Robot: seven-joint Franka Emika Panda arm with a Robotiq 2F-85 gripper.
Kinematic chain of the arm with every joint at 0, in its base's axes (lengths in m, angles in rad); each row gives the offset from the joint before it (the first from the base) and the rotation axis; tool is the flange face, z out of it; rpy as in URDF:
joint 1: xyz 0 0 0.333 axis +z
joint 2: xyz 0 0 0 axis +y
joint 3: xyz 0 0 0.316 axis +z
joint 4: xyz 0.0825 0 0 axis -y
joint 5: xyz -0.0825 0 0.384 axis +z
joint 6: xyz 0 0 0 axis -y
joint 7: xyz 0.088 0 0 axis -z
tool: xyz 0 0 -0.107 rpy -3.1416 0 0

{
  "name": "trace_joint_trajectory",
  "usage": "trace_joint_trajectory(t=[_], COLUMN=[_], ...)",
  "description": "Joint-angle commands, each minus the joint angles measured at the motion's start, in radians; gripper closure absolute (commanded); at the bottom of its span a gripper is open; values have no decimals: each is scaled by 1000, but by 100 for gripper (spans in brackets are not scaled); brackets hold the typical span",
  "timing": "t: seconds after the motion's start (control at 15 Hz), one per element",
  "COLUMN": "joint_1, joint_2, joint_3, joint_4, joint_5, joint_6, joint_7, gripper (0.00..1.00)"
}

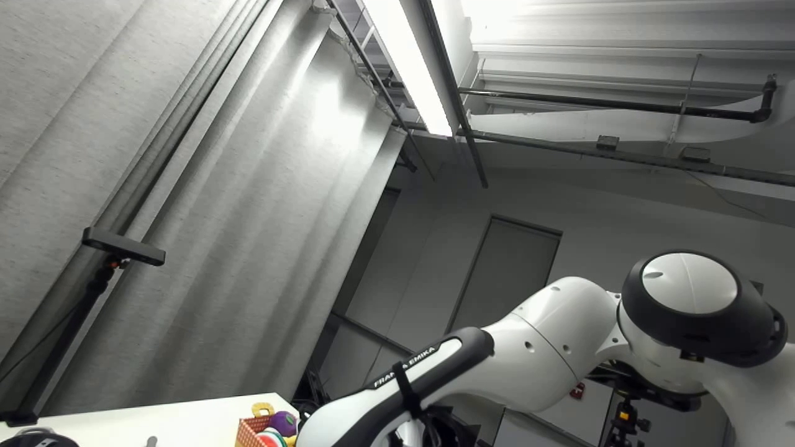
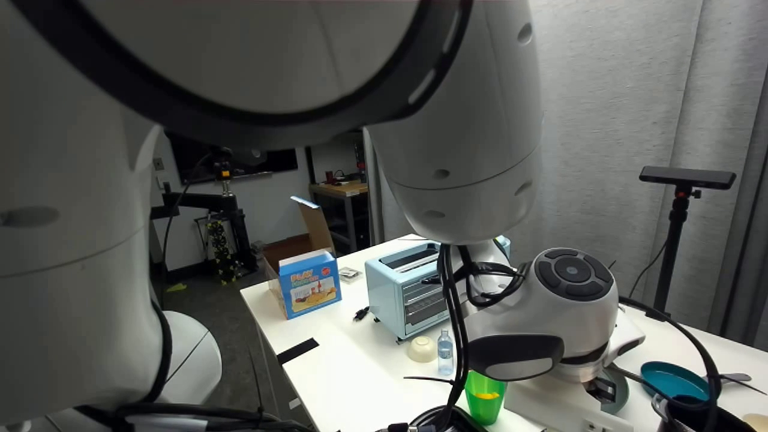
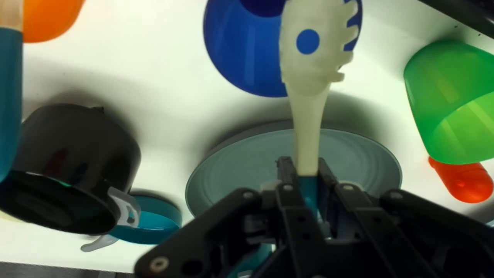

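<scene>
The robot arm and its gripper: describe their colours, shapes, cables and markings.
The arm is white with rounded segments, dark trim and FRANKA EMIKA lettering partly covered by a black strap. Black cables loop beside it; a round, dark button pad sits near its end. The gripper is black with jointed fingers.

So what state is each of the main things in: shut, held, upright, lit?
Tool, closed
Pasta spoon, gripped by its handle
Black pot, upright, uncovered
Green cup, upright
Clear bottle, upright
Toaster oven, apparently shut
Blue box, upright
Plug, lying loose
Basket, open-topped, filled
Ceiling light, lit
</scene>
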Motion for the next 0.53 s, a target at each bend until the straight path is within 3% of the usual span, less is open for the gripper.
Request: trace_joint_trajectory(t=[0.0, 0.47], joint_1=[8, 5], joint_2=[-16, -10], joint_3=[-19, -25], joint_4=[19, 32], joint_5=[-19, -24], joint_6=[-18, -17], joint_7=[-14, -18], gripper=[96, 96])
